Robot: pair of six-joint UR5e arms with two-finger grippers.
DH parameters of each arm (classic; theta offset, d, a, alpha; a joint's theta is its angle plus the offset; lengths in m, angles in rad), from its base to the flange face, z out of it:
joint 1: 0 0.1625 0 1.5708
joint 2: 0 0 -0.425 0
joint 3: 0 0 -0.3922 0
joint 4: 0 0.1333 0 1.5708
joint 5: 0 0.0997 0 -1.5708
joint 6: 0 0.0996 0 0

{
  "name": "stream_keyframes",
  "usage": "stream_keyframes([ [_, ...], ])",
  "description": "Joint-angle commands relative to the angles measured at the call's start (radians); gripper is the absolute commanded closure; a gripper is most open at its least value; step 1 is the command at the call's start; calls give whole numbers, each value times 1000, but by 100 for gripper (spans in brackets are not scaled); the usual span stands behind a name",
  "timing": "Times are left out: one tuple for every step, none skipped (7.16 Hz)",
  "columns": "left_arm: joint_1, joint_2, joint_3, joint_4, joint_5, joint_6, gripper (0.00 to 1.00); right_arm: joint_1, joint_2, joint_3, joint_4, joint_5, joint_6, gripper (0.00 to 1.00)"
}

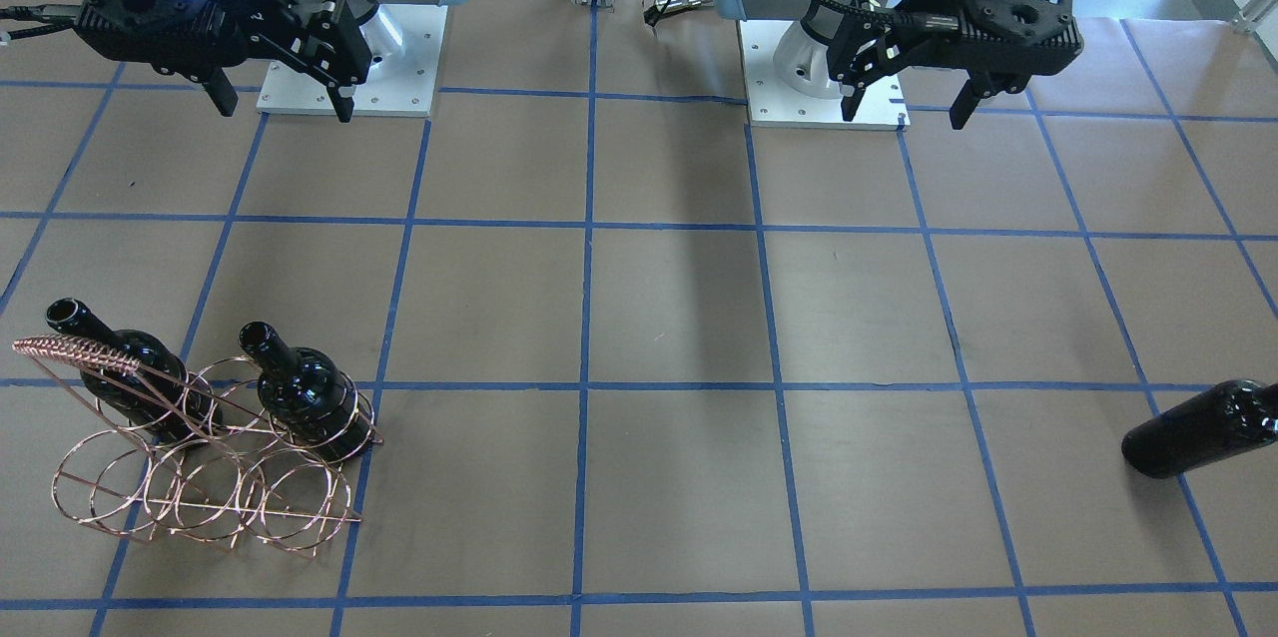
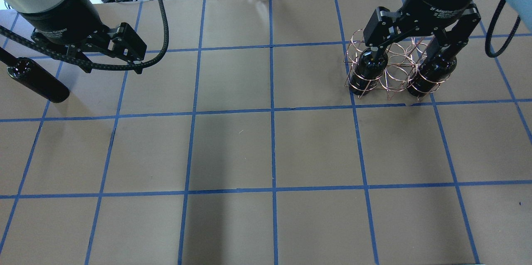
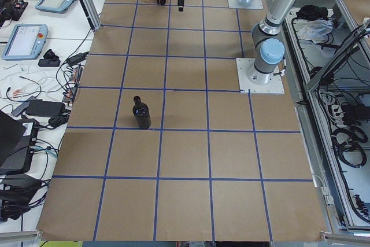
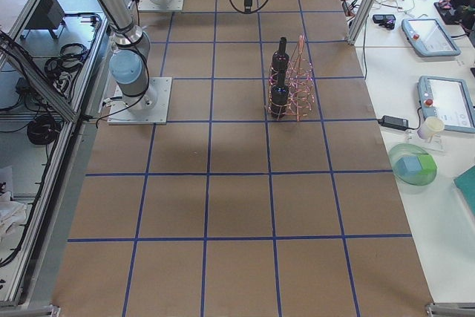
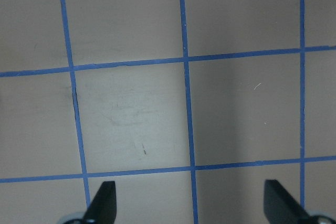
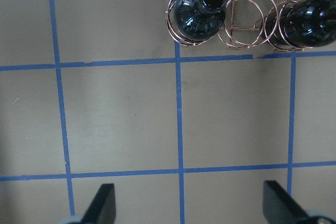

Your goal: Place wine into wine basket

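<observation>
Overhead exterior view, read from its left: the wine (image 2: 35, 80) is seen standing upright on the left half of the tabletop (image 2: 232, 148), nearer the far edge than the robot's edge. Its long axis is set vertically, with the open mouth turned upward and the base on the tabletop. Just to its right, raised above the surface, the left tool (image 5: 191, 205) is held spread wide with nothing between the fingers. The wine is absent from the left wrist view, so it is judged to lie outward of that tool, toward the left edge. The left arm is judged much the nearer. Further right, the right tool (image 6: 189, 205) is likewise spread and empty, on the robot's side of the wine basket (image 2: 392, 76), which stands on the right half near the far edge. A racked bottle (image 2: 368, 69) and a second racked bottle (image 2: 432, 76) are held in its outer hoops; the middle hoops are seen vacant.
</observation>
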Motion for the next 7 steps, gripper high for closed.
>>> stream_keyframes([
  [2, 5, 0, 0, -1, 3, 0, 0, 0, 0, 1, 1, 0, 0],
  [5, 5, 1, 0, -1, 3, 0, 0, 0, 0, 2, -1, 2, 0],
  [8, 0, 0, 6, 1, 3, 0, 0, 0, 0, 2, -1, 0, 0],
  [19, -4, 0, 5, -1, 4, 0, 0, 0, 0, 4, -1, 2, 0],
  [25, -4, 0, 3, -2, 4, 0, 0, 0, 0, 4, -4, -3, 0],
  [25, -1, 0, 2, -25, 3, 0, 0, 0, 0, 2, -5, -4, 0],
  [31, -1, 3, 2, -36, 1, 0, 0, 0, 0, 2, -4, -4, 0],
])
